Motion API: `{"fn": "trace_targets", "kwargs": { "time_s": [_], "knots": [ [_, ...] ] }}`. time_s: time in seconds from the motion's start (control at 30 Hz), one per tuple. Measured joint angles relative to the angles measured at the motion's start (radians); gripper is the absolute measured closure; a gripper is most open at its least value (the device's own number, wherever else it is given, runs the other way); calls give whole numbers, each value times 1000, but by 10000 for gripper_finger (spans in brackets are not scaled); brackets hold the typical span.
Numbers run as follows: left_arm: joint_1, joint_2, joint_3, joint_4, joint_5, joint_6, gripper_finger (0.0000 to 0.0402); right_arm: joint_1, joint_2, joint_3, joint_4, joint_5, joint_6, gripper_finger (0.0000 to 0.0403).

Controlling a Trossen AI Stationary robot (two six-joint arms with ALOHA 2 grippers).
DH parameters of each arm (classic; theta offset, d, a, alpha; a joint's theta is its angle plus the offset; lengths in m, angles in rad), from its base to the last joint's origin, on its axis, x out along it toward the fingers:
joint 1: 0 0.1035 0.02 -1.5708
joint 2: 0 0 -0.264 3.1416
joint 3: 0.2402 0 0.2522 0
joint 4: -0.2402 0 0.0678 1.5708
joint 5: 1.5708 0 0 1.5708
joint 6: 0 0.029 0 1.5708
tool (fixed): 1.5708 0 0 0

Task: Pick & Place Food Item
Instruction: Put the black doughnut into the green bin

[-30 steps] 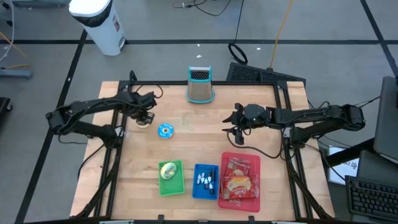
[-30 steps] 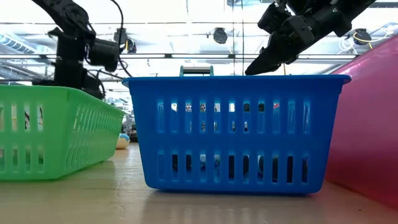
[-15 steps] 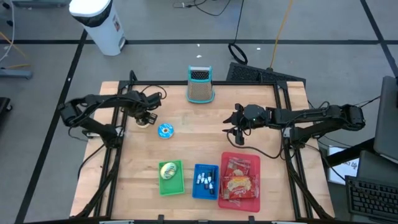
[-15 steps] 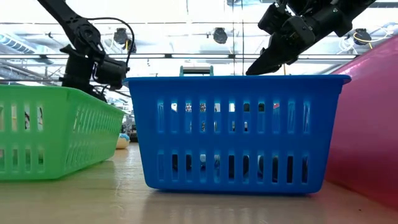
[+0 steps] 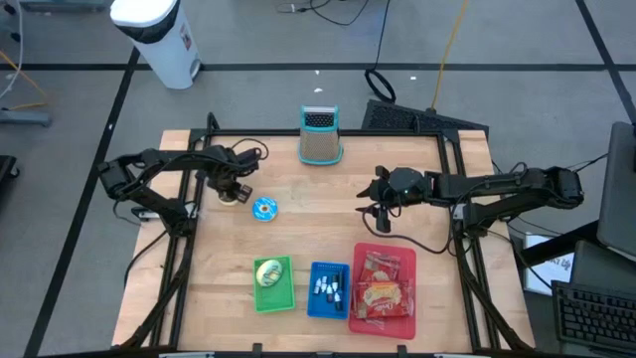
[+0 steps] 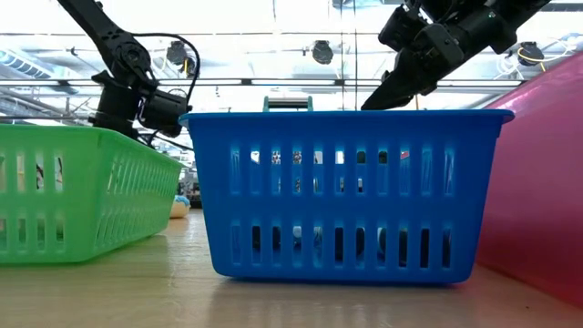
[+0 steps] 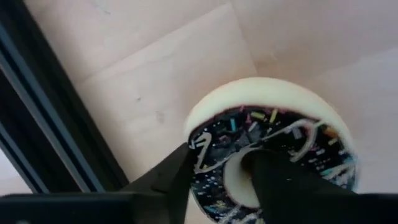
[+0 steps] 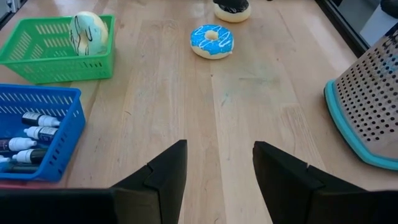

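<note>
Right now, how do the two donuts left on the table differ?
The dark-frosted donut carries coloured sprinkles; the blue donut has blue icing with white streaks. The left gripper is down on the dark-frosted donut, one finger in its hole, while the blue donut lies untouched. In the high view, the dark-frosted donut sits nearer the table's left edge. Both lie flat on the wood.

Three baskets (image 5: pixel 273 284), perhaps three donuts (image 5: pixel 264 208)

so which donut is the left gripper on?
The chocolate-iced donut with sprinkles, near the table's left edge. The left gripper sits over it, fingers around its ring. The blue donut lies bare beside it; the yellow one is in the green basket.
</note>
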Motion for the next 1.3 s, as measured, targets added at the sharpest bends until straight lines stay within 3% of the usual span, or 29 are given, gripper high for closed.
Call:
{"fn": "trace_targets", "kwargs": {
  "time_s": [0.3, 0.53, 0.83, 1.07, 1.3],
  "knots": [
    [-1, 1, 26, -32, -19, 52, 388, 0, 0, 0, 0, 0, 0, 232],
    [-65, 1, 173, -211, -139, 48, 391, 0, 0, 0, 8, 0, 11, 232],
    [-300, 0, 444, -316, -293, 24, 395, 0, 0, 0, 9, 2, 27, 232],
    [-541, -1, 656, -449, -271, 4, 395, 0, 0, 0, 9, 3, 27, 232],
    [-824, -1, 789, -477, -203, -153, 395, 0, 0, 0, 9, 3, 27, 232]
  ]
}}
